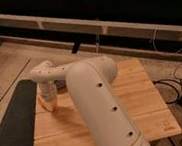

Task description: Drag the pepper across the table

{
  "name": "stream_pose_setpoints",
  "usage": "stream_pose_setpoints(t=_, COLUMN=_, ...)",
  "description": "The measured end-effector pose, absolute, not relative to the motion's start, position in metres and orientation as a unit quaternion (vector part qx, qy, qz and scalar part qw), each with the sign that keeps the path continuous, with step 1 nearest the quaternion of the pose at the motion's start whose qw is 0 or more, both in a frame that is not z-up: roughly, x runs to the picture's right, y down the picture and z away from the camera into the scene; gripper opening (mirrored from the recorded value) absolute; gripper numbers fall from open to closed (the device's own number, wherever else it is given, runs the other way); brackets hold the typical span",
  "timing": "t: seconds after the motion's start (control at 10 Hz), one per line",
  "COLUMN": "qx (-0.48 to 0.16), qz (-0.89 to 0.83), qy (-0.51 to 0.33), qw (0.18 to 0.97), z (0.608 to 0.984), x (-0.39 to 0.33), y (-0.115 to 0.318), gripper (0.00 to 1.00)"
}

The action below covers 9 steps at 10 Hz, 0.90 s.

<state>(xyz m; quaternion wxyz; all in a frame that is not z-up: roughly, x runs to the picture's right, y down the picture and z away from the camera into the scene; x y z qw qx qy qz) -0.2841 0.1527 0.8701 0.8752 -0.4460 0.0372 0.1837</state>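
- The gripper (48,99) hangs low over the left part of the table (138,99), its tip pointing down at the boards; whether the fingers are apart or together I cannot tell, since the wrist housing covers them.
- The pepper (48,104) shows only as a small red-orange sliver at the gripper's tip, lying on the wood near the table's left edge; it seems to be touching the tip, though I cannot say if it is clamped or merely pressed.
- Judging by its size, the pepper should be very light and smooth-skinned; it will likely slide easily on the planks, and may also roll or squirt out sideways; a hold across the thicker middle, kept low, looks safest.
- Just left of the table lies the dark mat (13,123); the arm (96,107) fills the foreground and hides the centre of the table.
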Motion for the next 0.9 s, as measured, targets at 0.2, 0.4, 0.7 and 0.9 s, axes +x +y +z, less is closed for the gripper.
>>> stream_pose_setpoints(t=0.2, qx=-0.439, qz=0.149, qy=0.003, qw=0.886, z=0.862, x=-0.324, y=0.137, gripper=0.00)
stream_pose_setpoints(t=0.4, qx=-0.432, qz=0.119, qy=-0.029, qw=0.894, z=0.850, x=-0.361, y=0.122, gripper=0.00)
stream_pose_setpoints(t=0.7, qx=-0.438, qz=0.095, qy=-0.071, qw=0.891, z=0.828, x=-0.420, y=0.112, gripper=0.02)
stream_pose_setpoints(t=0.9, qx=-0.441, qz=0.091, qy=-0.083, qw=0.889, z=0.818, x=-0.444, y=0.112, gripper=0.04)
